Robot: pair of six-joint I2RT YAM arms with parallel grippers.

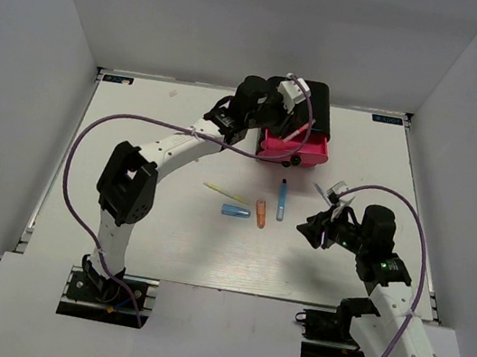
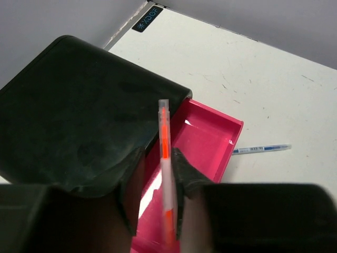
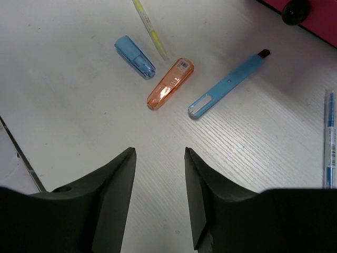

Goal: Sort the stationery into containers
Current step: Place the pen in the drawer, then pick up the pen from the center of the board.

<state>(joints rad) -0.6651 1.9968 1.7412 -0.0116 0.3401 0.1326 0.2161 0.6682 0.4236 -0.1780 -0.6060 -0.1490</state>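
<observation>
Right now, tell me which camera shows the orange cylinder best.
The right wrist view: the orange cylinder lies large, whole and unobstructed beside the light-blue cylinder. The top external view shows it only as a small orange sliver. The left wrist view does not show it.

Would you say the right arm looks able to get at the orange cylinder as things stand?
Probably yes. The right gripper is open and empty, facing the orange cylinder with nothing between them. The light-blue cylinder and blue pen lie close on either side, apart from it.
</observation>
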